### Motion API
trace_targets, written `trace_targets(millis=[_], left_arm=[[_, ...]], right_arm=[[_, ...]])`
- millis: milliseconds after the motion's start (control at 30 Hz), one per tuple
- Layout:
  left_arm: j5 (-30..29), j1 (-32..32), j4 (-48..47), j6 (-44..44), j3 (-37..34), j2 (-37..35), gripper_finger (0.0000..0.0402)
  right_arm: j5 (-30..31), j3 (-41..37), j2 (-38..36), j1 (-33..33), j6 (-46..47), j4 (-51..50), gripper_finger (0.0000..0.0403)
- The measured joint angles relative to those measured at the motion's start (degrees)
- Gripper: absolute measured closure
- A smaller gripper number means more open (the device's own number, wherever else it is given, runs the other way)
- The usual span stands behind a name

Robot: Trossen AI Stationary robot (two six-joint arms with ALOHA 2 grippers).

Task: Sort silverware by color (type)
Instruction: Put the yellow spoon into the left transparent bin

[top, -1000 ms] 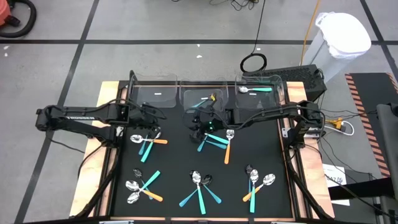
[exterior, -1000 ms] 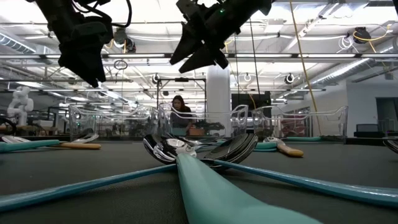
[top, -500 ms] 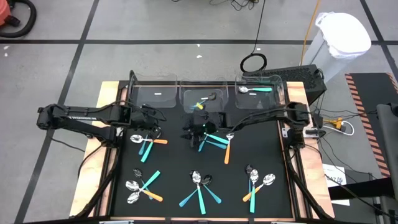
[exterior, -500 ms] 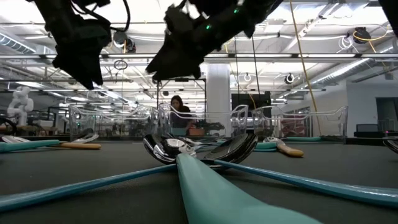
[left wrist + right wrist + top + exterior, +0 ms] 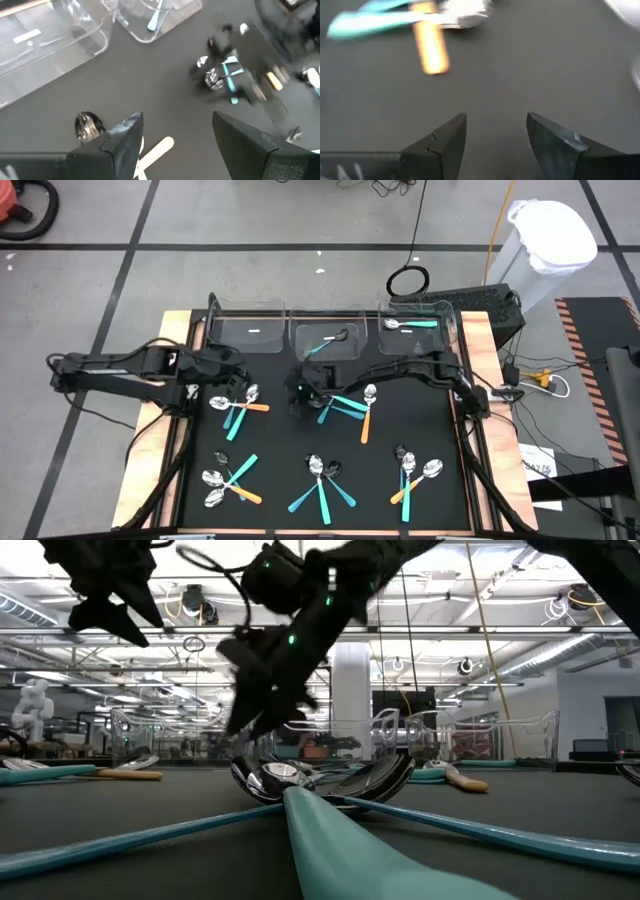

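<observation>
**Right pincer low over the middle spoons, nothing in it**

We see the right pincer [image 5: 300,395] close above the black desk [image 5: 280,445], its two fingers [image 5: 442,137] apart with only bare desk between them. Just beside it, toward the right arm's base, lie the middle spoons [image 5: 350,405]: teal handles crossed, one orange handle under a shiny bowl. In our judgement the step in hand is to take one spoon from this group. To do it well, we should choose a handle that lies free of the others, turn the fingers across it, and close only when they stand on both sides of it.

Further off, on the other side of the right pincer, the left pincer [image 5: 235,363] waits with its fingers wide apart, above another small group of spoons [image 5: 240,405].

Beyond the right pincer stand three clear bins [image 5: 330,340]; one teal spoon lies in the middle bin, one in the right bin. More groups lie along the near edge of the desk, so most of the sorting is not yet done.
</observation>
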Motion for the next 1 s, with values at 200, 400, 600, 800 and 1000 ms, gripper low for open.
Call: trace_targets(millis=[200,400,600,800,1000], left_arm=[[-4.78,0.25,1.47,5.68,0.00,0.45,0.0162],[-5.59,1.73,5.64,10.26,0.00,2.17,0.0162],[-5.02,3.54,12.29,19.71,0.00,5.08,0.0162],[2.42,3.93,17.15,22.05,0.00,7.08,0.0162],[4.57,3.89,16.80,23.15,0.00,7.19,0.0162]], right_arm=[[9.32,3.93,-10.14,1.23,17.57,-18.89,0.0210],[19.93,3.61,-16.83,1.76,29.29,-50.25,0.0225],[12.09,-7.77,-20.05,0.40,33.69,-48.24,0.0225],[0.82,-25.34,-21.98,-2.74,35.27,-31.42,0.0225],[-1.65,-34.02,-23.68,-2.67,40.95,-26.56,0.0223]])
